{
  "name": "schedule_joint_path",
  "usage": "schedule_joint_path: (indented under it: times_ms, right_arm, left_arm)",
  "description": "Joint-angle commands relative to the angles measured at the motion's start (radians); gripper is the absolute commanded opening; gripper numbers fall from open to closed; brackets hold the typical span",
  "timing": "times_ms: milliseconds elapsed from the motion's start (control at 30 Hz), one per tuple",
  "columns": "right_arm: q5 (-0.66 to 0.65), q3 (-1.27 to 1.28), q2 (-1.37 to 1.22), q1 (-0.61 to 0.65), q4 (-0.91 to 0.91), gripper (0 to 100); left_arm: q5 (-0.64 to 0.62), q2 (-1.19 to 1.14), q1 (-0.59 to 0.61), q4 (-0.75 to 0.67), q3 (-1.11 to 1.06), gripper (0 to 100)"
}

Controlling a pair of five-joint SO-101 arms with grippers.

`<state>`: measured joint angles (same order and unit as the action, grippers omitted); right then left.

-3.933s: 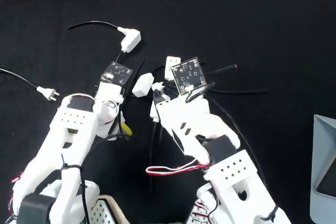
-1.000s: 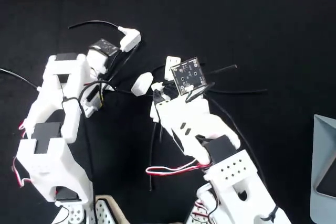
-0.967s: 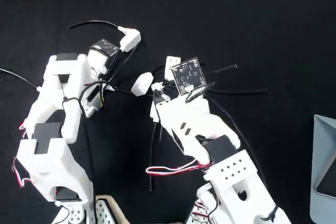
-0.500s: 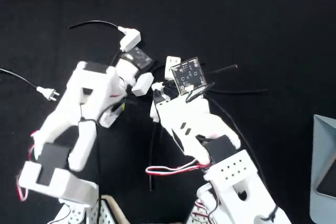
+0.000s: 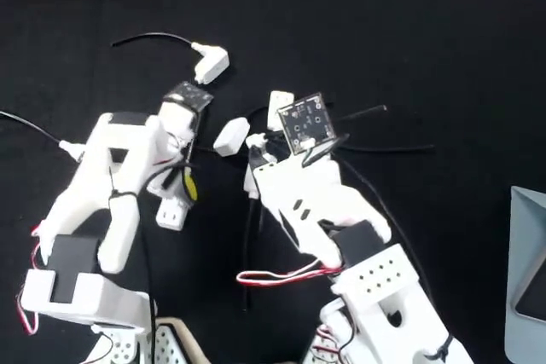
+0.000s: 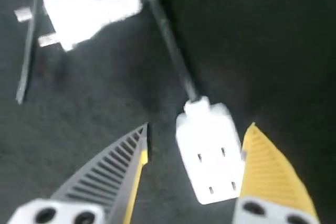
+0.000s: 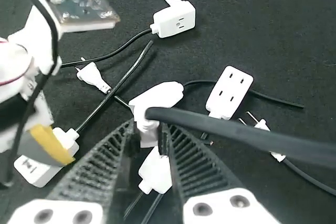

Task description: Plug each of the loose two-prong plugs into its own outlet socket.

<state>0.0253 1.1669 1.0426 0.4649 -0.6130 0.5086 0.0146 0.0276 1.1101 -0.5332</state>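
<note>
White outlet socket [image 6: 210, 161] flat on black desk [image 6: 79, 93] between wide-open left jaws — light, rigid, slick plastic; best pinched across its flat sides. Right jaws apparently closed on a white plug [image 7: 157, 95].

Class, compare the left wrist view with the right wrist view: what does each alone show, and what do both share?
Left wrist only: the left gripper's grey ribbed finger, apart from the outlet socket. Right wrist only: the right gripper shut on a white plug, and a double outlet. Both: the outlet socket beside the yellow finger.
</note>
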Motion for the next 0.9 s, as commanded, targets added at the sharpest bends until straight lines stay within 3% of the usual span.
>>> schedule_joint_path:
  times_ms: [0,267,400,700,867]
  right_arm:
    - [-0.011,-0.016,0.013,0.011,0.002,1.5]
    - [-0.011,-0.016,0.015,0.012,0.002,1.5]
    - [-0.011,-0.015,0.015,0.012,0.002,1.5]
    - [-0.011,-0.015,0.013,0.012,0.002,1.5]
    - [-0.011,-0.015,0.013,0.012,0.002,1.5]
  left_arm:
    - [0.02,0.028,0.056,-0.003,0.031,29]
    - [-0.002,0.265,0.061,0.144,0.021,29]
    - [-0.058,0.288,0.067,0.132,-0.048,29]
    - [-0.064,0.287,0.062,-0.181,-0.354,28]
    - [-0.055,0.288,0.038,-0.239,-0.374,17]
